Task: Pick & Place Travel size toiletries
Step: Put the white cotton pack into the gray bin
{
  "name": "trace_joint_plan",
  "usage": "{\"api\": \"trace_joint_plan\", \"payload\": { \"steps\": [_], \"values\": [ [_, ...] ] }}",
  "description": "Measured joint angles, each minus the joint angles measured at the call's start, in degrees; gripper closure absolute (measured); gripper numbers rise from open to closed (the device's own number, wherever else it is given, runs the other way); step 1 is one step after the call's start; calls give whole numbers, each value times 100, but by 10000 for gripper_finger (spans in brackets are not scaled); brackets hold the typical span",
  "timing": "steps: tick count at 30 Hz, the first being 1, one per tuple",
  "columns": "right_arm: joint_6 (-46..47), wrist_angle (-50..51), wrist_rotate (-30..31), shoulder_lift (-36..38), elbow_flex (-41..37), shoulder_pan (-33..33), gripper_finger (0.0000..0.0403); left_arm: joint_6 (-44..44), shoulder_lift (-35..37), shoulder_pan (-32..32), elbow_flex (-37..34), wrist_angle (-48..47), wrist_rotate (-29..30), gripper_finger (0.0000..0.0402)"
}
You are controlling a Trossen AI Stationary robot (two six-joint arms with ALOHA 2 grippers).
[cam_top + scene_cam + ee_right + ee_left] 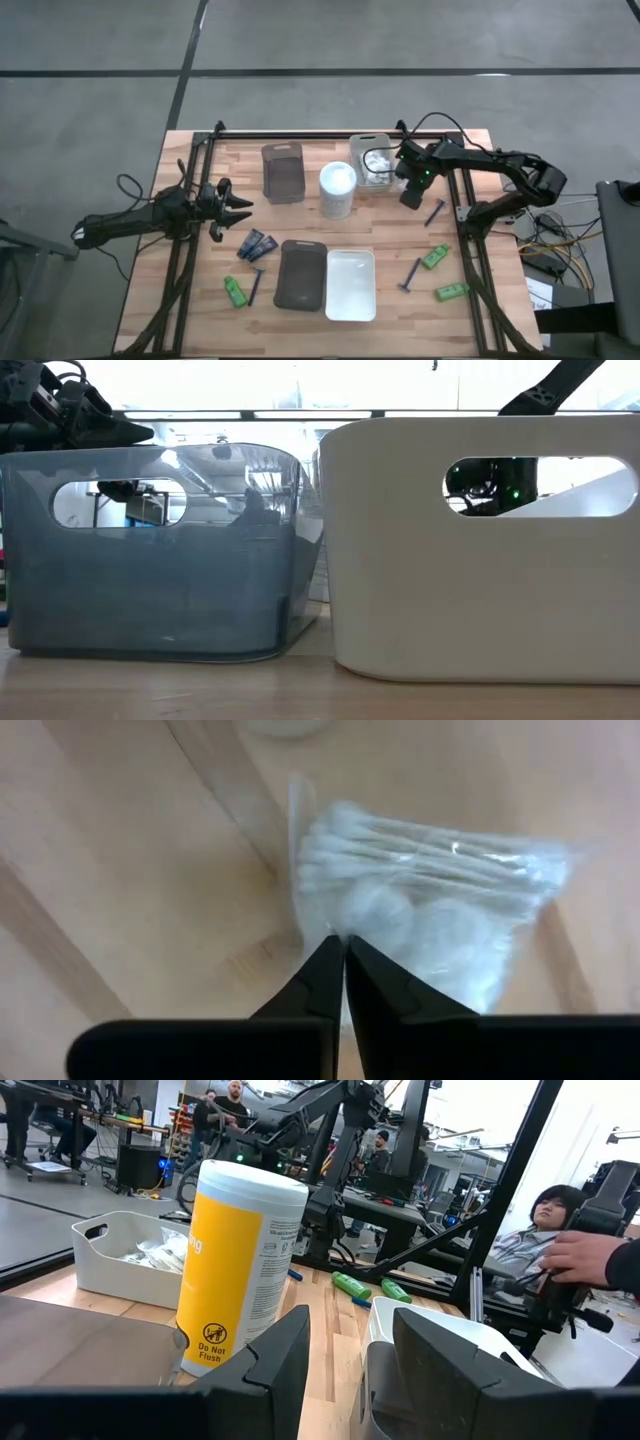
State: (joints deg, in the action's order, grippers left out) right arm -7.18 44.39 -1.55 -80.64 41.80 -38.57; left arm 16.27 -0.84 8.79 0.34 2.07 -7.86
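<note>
Right gripper (345, 955) fingers pinch a clear-wrapped packet (430, 890) — above the table.

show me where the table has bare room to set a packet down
Bare wood lies along the far edge left of the smoky grey tray, and at the near right corner past the white tray. It is crowded between the tall white cylinder and the right gripper, and around the navy tubes.

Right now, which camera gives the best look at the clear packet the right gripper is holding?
The right wrist view: the right gripper is shut on the packet, whose cotton swabs show through the wrap. In the high view the arm hides it beside the white tray. The low and left wrist views don't show it.
</note>
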Motion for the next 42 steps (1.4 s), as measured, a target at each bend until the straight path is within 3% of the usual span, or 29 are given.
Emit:
{"api": "trace_joint_plan", "payload": {
  "steps": [11,19,25,36,42],
  "values": [
    [639,436,172,843,403,-317,394,0,-1,0,0,0,-1,250],
    [1005,514,588,890,1246,-524,394,1,-1,-1,0,0,-2,250],
    [1137,431,626,518,2090,-538,394,0,-2,0,0,0,-1,250],
    [1568,122,589,-914,3355,-425,394,0,-2,0,0,0,-2,250],
    [1771,95,282,-1566,3813,-244,394,1,-2,-1,0,0,0,250]
  ]
}}
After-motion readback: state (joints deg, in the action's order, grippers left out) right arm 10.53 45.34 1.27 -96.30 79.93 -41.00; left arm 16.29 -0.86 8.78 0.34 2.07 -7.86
